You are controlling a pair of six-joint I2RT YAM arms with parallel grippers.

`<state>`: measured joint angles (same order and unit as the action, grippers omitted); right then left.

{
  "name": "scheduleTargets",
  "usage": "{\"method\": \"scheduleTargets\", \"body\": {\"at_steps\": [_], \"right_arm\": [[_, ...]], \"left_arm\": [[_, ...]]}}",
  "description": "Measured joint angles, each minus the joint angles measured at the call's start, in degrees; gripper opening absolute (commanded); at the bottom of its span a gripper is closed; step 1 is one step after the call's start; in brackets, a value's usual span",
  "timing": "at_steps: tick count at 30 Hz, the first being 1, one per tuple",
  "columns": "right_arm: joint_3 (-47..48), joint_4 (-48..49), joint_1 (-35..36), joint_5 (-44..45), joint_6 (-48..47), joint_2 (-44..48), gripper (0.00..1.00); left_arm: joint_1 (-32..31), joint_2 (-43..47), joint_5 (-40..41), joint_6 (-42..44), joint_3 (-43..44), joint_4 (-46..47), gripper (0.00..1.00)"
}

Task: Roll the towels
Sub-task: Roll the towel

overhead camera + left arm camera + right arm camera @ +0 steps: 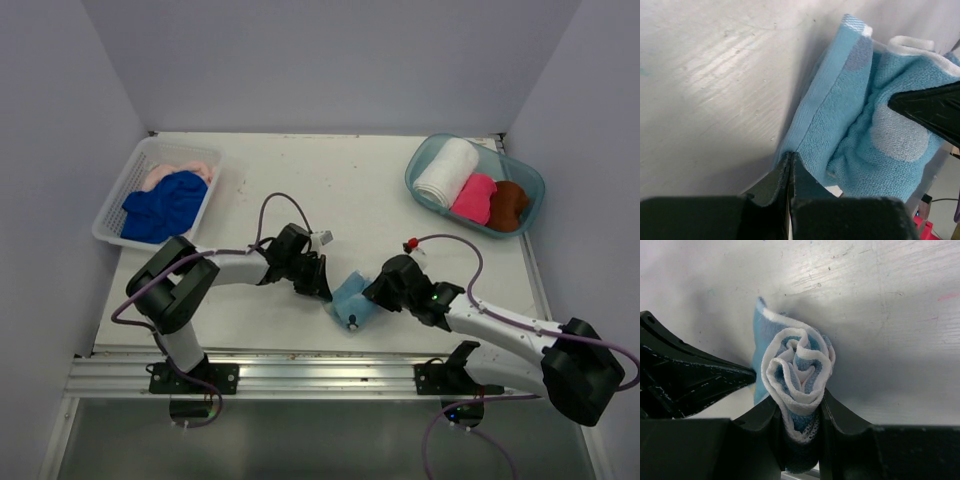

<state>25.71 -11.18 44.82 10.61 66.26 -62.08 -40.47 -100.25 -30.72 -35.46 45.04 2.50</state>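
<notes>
My right gripper (799,407) clamps the rolled light blue towel (797,365) near the front edge of the table (360,190). My left gripper (790,167) is pinched fully closed on the towel's thin edge. The white towel (447,172), pink towel (473,198) and brown towel (508,204) lie in the teal tub (420,160). The royal blue towel (165,205) and peach towel (185,168) sit in the white basket (112,215).

I see my left gripper (790,162) with its black jaws pressed together, tips at the near edge of the bunched light blue terry towel (850,125) with grey dots, on the scuffed white tabletop (715,75). A black pointed finger (935,112) touches its right side.
</notes>
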Motion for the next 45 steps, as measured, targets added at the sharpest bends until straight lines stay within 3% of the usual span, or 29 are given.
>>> {"method": "scheduleTargets", "body": {"at_steps": [4, 8, 9, 10, 16, 19, 20, 26, 37, 45], "right_arm": [[1.86, -2.27, 0.02, 1.22, -0.61, -0.26, 0.06], [2.64, -3.28, 0.02, 1.88, -1.03, -0.96, 0.06], [2.67, -3.45, 0.02, 1.88, -1.09, -1.31, 0.06], [2.67, -3.58, 0.02, 1.88, -1.14, -1.73, 0.06], [3.34, -4.55, 0.02, 1.90, -1.14, -3.48, 0.06], [5.79, -7.34, 0.02, 1.95, -0.98, -5.01, 0.06], [7.13, -8.98, 0.02, 1.97, -0.90, -5.97, 0.06], [15.02, -17.46, 0.02, 1.81, 0.39, -12.46, 0.06], [16.15, -22.25, -0.15, -1.29, 3.28, -15.23, 0.05], [16.15, -22.75, -1.38, -2.67, 4.90, -15.91, 0.04]], "left_arm": [[0.63, 0.98, 2.32, 1.84, 2.23, -5.73, 0.01], [0.85, 2.86, 3.67, 3.65, 3.17, -11.04, 0.21], [0.90, 3.61, 3.91, 3.78, 3.10, -12.11, 0.34], [0.96, 4.42, 4.02, 4.15, 3.08, -12.98, 0.38], [1.03, 9.55, 5.99, 4.22, 3.06, -16.74, 0.37], [-0.20, 13.73, 9.14, 5.14, 3.69, -18.47, 0.53], [-1.49, 14.88, 10.99, 5.46, 4.63, -18.97, 0.61], [-15.67, 17.59, 19.87, 8.76, 9.57, -16.74, 0.80], [-23.12, 17.70, 35.71, 8.22, 2.86, -7.13, 0.84], [-25.66, 15.61, 43.17, 4.70, 2.93, -4.59, 0.71]]}}
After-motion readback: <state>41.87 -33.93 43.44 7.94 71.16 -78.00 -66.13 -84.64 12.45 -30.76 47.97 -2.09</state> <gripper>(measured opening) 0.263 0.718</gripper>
